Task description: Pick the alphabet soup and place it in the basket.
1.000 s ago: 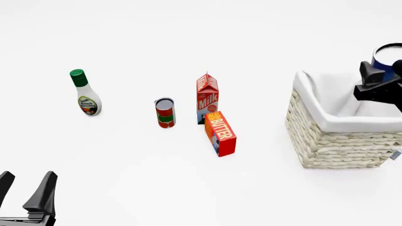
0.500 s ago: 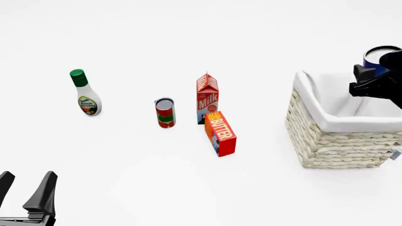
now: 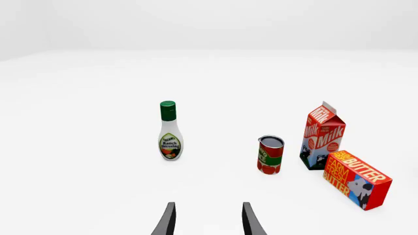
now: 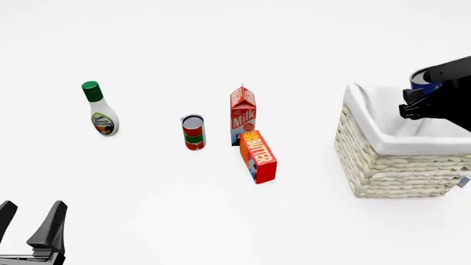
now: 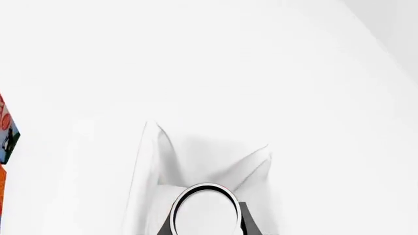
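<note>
The alphabet soup (image 4: 420, 78) shows as a dark blue can held in my right gripper (image 4: 431, 94), above the right part of the basket (image 4: 394, 165). The gripper is shut on the can. In the right wrist view the can's silvery-white top (image 5: 205, 211) sits between the dark fingers (image 5: 251, 226), with the basket's white liner (image 5: 196, 156) beyond it. My left gripper (image 4: 30, 226) is open and empty at the near left; its fingers (image 3: 168, 221) also show in the left wrist view.
A ranch dressing bottle (image 4: 98, 109) stands at the left. A red-and-green can (image 4: 193, 132), a milk carton (image 4: 243, 115) and a butter box (image 4: 258, 157) stand mid-table, left of the basket. They also show in the left wrist view: bottle (image 3: 170, 131), can (image 3: 270, 154).
My right gripper has carried the can leftward and down, still above the right part of the basket. The left arm has not moved.
</note>
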